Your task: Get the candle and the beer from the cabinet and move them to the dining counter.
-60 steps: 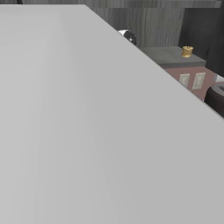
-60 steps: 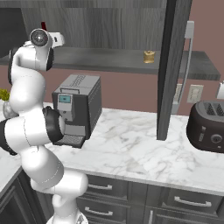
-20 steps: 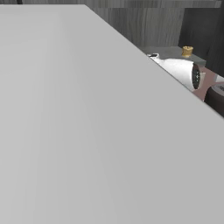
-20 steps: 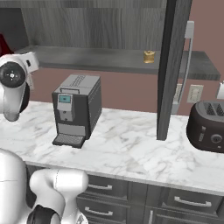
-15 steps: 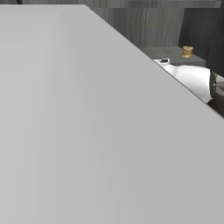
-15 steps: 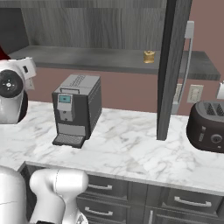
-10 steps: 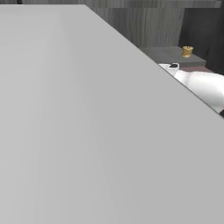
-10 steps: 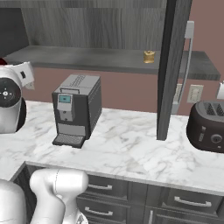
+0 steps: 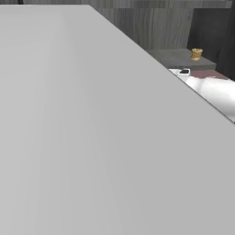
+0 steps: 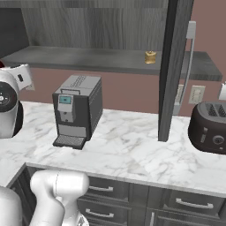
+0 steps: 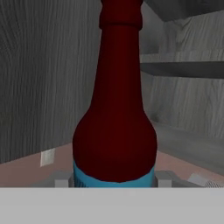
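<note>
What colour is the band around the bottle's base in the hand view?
Bright blue, under the dark red glass of the beer; the hand view shows it best.

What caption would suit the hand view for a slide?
Close-up of a dark red bottle with a blue band at its base, filling the frame before grey wood-grain cabinet walls.

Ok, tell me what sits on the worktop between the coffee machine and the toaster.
In the right base view, bare marble worktop runs from the coffee machine to the toaster, except for the open cabinet door hanging edge-on between them.
</note>
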